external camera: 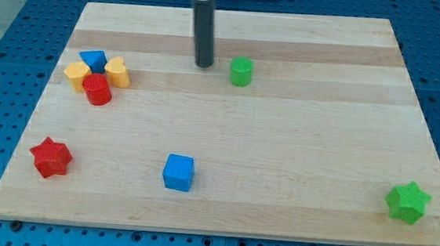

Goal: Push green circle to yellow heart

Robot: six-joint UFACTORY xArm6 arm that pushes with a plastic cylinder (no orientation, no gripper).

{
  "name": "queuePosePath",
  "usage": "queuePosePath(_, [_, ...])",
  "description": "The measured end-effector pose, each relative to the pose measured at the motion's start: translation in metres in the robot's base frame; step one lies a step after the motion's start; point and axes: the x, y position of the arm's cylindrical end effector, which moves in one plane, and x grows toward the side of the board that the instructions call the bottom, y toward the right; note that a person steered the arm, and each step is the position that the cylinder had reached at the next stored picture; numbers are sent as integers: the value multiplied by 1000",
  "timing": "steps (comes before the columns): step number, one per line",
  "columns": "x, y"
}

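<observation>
The green circle (pixel 241 71) stands upright on the wooden board in the upper middle of the view. The yellow heart (pixel 118 72) sits at the view's upper left, in a tight cluster with other blocks. My tip (pixel 203 63) is on the board just left of the green circle, a small gap apart from it. The rod rises straight up out of the view's top.
Around the yellow heart are a blue block (pixel 93 59), a yellow block (pixel 77 74) and a red cylinder (pixel 97 90). A red star (pixel 50 157) lies at the lower left, a blue cube (pixel 178 172) at the bottom middle, a green star (pixel 408 202) at the lower right.
</observation>
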Motion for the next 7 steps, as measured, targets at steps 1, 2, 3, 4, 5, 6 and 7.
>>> queuePosePath(1, [1,-22])
queuePosePath(2, [4,-23])
queuePosePath(3, [-2,-6])
queuePosePath(4, [1,47])
queuePosePath(5, [1,96])
queuePosePath(6, [6,137])
queuePosePath(7, [42,153])
